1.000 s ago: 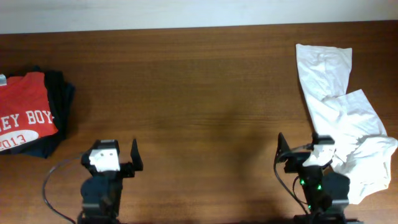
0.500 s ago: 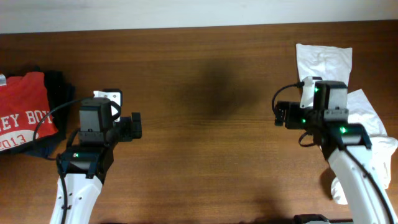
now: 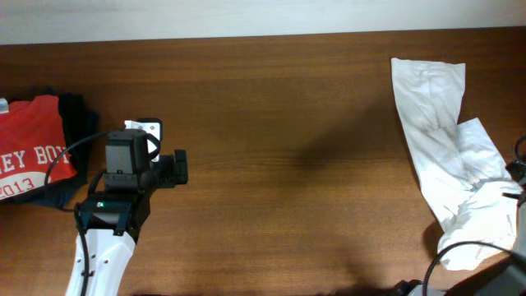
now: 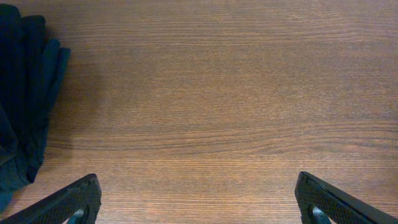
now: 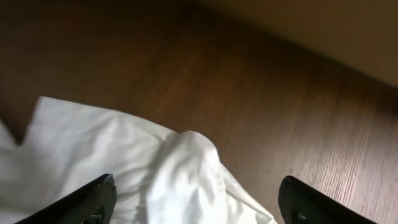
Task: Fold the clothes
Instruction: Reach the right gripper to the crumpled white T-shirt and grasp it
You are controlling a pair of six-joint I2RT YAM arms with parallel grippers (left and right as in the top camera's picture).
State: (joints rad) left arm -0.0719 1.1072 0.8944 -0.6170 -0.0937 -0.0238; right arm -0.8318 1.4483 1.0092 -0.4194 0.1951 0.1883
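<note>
Right pincer (image 5: 196, 190), jaws wide apart, over the crumpled white T-shirt (image 5: 124, 149), a raised fold between its fingertips (image 5: 93, 199)

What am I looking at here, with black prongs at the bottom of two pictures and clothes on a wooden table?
This is a robot with two arms at a wooden table. The wide picture comes from a camera fixed above; the other two come from a camera on each wrist, so the black prongs are that arm's own fingers. The left gripper is open over bare wood, beside dark navy garments with a red T-shirt on top. The right gripper is open above a crumpled white T-shirt, the piece to be folded. Nothing is held.
</note>
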